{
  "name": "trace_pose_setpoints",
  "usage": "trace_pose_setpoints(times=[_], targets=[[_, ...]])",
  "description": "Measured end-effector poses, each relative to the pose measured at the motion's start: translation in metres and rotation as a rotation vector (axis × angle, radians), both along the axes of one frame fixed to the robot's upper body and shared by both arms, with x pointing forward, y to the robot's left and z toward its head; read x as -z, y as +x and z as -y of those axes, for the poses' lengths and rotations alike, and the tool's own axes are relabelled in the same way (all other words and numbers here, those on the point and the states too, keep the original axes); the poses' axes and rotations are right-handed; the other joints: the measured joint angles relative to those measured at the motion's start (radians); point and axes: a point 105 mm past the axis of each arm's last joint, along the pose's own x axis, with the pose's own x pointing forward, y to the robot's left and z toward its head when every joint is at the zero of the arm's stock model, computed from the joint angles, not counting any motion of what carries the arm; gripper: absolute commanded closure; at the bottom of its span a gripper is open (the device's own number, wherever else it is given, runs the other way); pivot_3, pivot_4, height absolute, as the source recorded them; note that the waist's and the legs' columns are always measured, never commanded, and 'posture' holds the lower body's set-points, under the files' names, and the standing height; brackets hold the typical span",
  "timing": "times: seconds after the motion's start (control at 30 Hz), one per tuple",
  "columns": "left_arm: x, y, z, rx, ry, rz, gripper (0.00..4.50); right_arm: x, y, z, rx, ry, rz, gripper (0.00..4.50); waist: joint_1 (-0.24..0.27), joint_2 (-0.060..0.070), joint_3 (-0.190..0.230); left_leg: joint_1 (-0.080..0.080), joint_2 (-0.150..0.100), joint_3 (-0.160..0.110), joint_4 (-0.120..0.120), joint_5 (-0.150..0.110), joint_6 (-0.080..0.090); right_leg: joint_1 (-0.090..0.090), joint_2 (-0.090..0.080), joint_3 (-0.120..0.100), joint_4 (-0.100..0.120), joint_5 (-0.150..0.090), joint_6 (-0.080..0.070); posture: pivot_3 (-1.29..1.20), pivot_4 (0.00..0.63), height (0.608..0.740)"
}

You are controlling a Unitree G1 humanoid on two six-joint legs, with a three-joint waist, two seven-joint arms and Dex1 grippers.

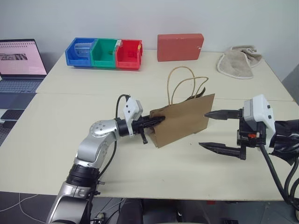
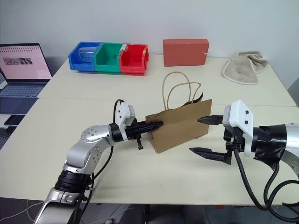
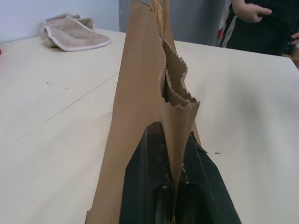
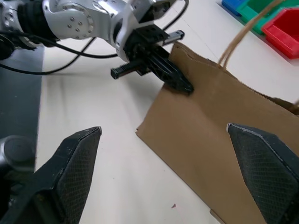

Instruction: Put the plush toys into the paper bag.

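The cream table [image 1: 70, 135] carries the paper bag [image 1: 184, 121] at its centre. At twelve o'clock sits a red box [image 1: 180, 46], at eleven three colored bins [image 1: 105, 52], and at one o'clock what looks like a beige towel [image 1: 238, 61].

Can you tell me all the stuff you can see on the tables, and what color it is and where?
paper bag: one, brown with tan cord handles, standing mid-table
bins: three joined, blue, green, red, far left of the table
box: one, red, at the far edge
towel: one, beige, far right
laptop: one, open, on a side table at left
person: one, dark clothes, standing past the table
left gripper: black, shut on the paper bag's edge
right gripper: black, open, beside the bag's other end
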Motion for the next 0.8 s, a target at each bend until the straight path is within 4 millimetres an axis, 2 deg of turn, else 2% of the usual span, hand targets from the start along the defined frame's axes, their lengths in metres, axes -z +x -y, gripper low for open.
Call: trace_pose_setpoints(times=[0.1, 0.23, 0.4, 0.5, 0.67, 0.8], targets=[[-0.003, -0.004, -0.001, 0.063, -0.001, -0.017, 4.48, 0.002, 0.001, 0.005, 0.036, 0.001, 0.015, 0.00, 0.000, 0.000, 0.000, 0.000, 0.000, 0.000, 0.000, 0.000, 0.000, 0.000, 0.000, 0.000, 0.000, 0.000, 0.000, 0.00, 0.150, 0.740], [-0.010, -0.012, 0.003, 0.232, 0.018, -0.025, 4.48, -0.002, -0.008, 0.023, 0.080, -0.035, -0.025, 0.00, 0.005, 0.000, 0.000, -0.001, 0.000, -0.001, 0.000, 0.000, 0.000, 0.000, 0.000, -0.001, 0.000, 0.000, 0.000, 0.00, 0.150, 0.740], [-0.020, 0.004, 0.006, 0.309, 0.029, -0.025, 4.48, -0.007, -0.021, 0.051, 0.204, -0.057, -0.053, 0.00, 0.012, 0.000, 0.000, 0.000, -0.001, 0.000, 0.001, 0.000, 0.000, 0.002, 0.000, 0.000, -0.001, -0.001, -0.001, 0.00, 0.150, 0.740], [-0.018, 0.008, 0.009, 0.356, 0.051, -0.031, 4.48, -0.010, -0.028, 0.060, 0.263, -0.071, -0.046, 0.00, 0.010, 0.000, 0.000, 0.000, -0.001, 0.000, 0.001, 0.000, 0.000, 0.002, 0.000, 0.000, -0.001, -0.001, -0.001, 0.00, 0.150, 0.740], [-0.002, 0.011, 0.016, 0.419, 0.077, -0.069, 4.48, -0.008, -0.038, 0.060, 0.286, -0.079, -0.056, 0.00, 0.005, 0.000, 0.000, 0.000, 0.000, -0.001, 0.001, 0.000, 0.000, 0.003, 0.000, 0.000, -0.001, -0.001, -0.001, 0.00, 0.150, 0.740], [0.003, 0.015, 0.016, 0.415, 0.134, -0.033, 4.48, -0.006, -0.040, 0.059, 0.291, -0.082, -0.067, 0.00, 0.004, 0.000, 0.000, 0.000, -0.001, -0.001, 0.001, 0.000, 0.000, 0.003, 0.000, 0.000, -0.001, -0.001, -0.001, 0.00, 0.150, 0.740]])
